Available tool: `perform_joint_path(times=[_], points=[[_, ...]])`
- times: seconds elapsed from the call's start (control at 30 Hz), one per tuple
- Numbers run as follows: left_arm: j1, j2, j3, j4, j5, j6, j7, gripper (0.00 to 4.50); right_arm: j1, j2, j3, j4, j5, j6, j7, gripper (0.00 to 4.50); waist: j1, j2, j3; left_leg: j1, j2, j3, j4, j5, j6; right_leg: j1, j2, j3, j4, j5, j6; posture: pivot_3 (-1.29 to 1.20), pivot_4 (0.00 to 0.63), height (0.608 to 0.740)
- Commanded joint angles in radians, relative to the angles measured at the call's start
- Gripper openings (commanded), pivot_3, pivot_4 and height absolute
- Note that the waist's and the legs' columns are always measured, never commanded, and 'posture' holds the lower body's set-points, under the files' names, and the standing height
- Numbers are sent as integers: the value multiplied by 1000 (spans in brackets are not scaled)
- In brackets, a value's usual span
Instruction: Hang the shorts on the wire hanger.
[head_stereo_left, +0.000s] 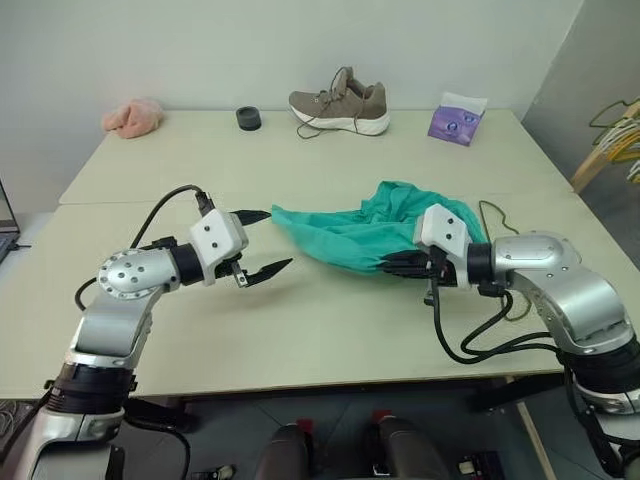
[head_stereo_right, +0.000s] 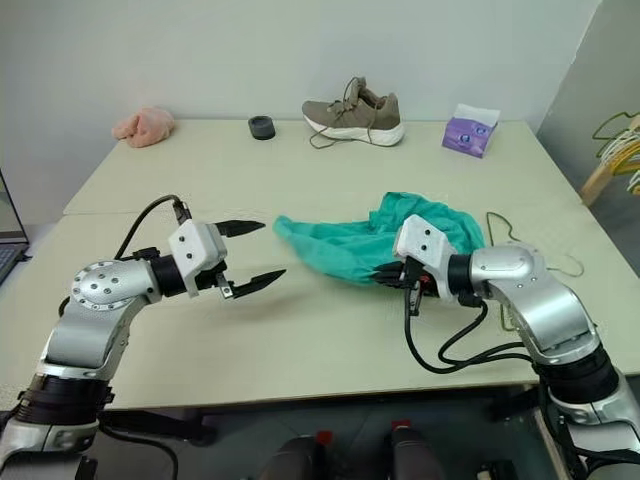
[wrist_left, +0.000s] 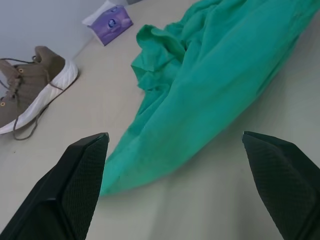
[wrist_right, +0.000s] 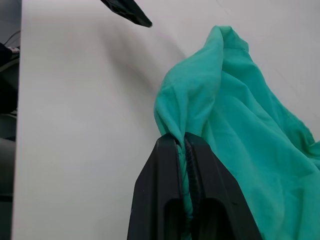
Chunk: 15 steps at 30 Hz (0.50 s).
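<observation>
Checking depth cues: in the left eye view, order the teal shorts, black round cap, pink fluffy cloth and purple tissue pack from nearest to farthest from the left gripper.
1. Teal fabric shorts, just beyond the open left gripper
2. Small black round cap, far edge
3. Pink fluffy cloth, far left corner
4. Purple tissue pack, far right

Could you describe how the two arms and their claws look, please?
Both arms have silver metal shells with round joint caps, and black sections near the wrists and lower down. Each wrist carries a white boxy housing. The left claw and right claw each have two black pointed fingers. A black cable loops over the left arm, and black cables hang below the right arm.
</observation>
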Motion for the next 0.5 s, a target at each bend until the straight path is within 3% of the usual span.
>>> perform_joint_path(times=[0.03,0.5], points=[[-41,-15,-38,78,60,-103,-5,4500,-25,-38,-72,-89,94,41,34,36,-4,0,0,0,0,0,0,0,0,0,0,0,0,0,0,-112,108,740],[-222,-110,-127,521,256,-400,103,4500,-65,-90,-213,-209,406,227,-7,36,-8,0,0,0,0,0,1,0,0,0,0,-1,0,0,0,-156,112,740]])
